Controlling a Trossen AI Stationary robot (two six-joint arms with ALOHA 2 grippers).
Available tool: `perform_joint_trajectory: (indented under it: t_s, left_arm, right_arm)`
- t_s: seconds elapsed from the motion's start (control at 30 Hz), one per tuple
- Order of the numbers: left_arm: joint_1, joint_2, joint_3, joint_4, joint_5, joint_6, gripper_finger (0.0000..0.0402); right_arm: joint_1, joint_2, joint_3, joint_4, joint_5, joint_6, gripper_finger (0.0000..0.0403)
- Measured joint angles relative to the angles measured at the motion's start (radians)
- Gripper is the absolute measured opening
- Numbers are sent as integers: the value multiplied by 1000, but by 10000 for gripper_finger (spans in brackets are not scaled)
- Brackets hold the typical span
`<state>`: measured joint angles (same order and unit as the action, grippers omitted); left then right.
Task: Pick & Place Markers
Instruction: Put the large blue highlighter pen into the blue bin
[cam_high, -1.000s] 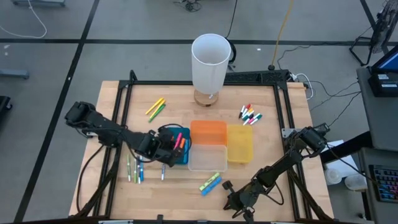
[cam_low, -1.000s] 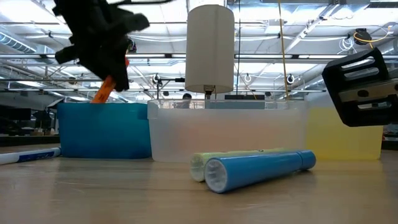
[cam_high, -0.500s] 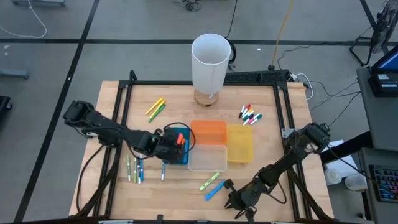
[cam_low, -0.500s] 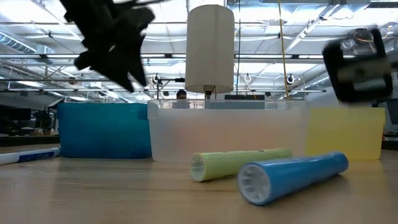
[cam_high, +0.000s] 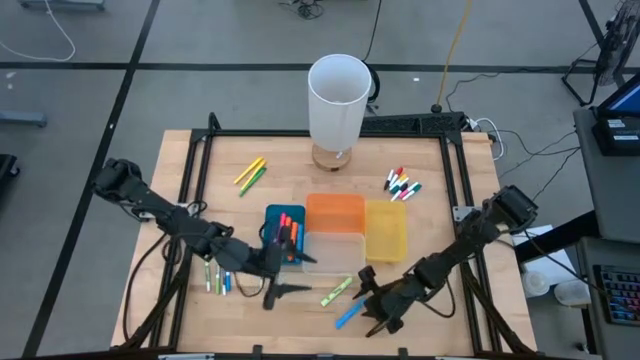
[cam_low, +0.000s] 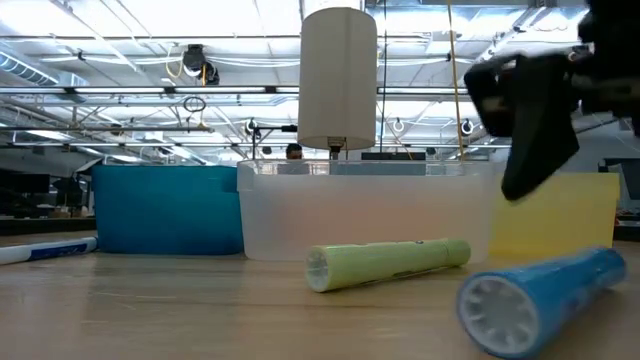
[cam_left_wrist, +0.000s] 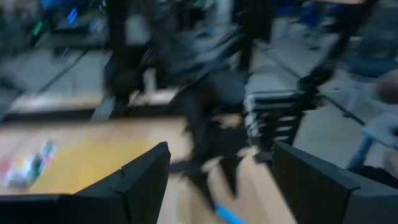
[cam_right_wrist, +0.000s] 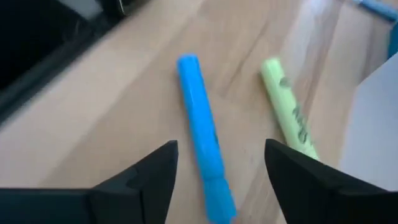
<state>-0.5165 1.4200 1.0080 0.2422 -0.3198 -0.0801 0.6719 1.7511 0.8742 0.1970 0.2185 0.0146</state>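
Note:
A blue marker (cam_right_wrist: 202, 137) and a light-green marker (cam_right_wrist: 289, 118) lie apart on the wood near the table's front edge. My right gripper (cam_high: 358, 300) is open just right of them, and the blue marker's near end lies between its fingers without touching them. My left gripper (cam_high: 300, 274) is open and empty, pointing level, in front of the blue bin (cam_high: 270, 222). That bin holds orange and red markers (cam_high: 288, 232). More markers (cam_high: 215, 275) lie at the front left, a yellow and green pair (cam_high: 250, 175) at the far left, and white capped ones (cam_high: 402, 185) at the far right.
An orange bin (cam_high: 335, 205), a yellow bin (cam_high: 386, 230) and a clear bin (cam_high: 333, 262) stand together at the table's middle. A tall white cylinder (cam_high: 338, 95) on a wooden foot stands at the far edge. A black frame rims the table.
My left gripper held an orange marker over the blue bin, opened and let it drop in. It then rose, drew toward the near edge and tipped up to level. My right gripper opened and shifted toward the two markers. The blue marker rolled away from the green one toward the near edge.

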Motion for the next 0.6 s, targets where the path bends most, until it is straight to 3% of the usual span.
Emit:
perform_joint_trajectory:
  t_s: [0.3, 0.6]
  left_arm:
    - [-15, 15, 0, -2, -46, 24, 259]
    - [28, 80, 0, -9, -48, -14, 248]
  right_arm:
    - [15, 55, -1, -24, -40, 4, 199]
    - [32, 177, 4, 123, -34, 59, 173]
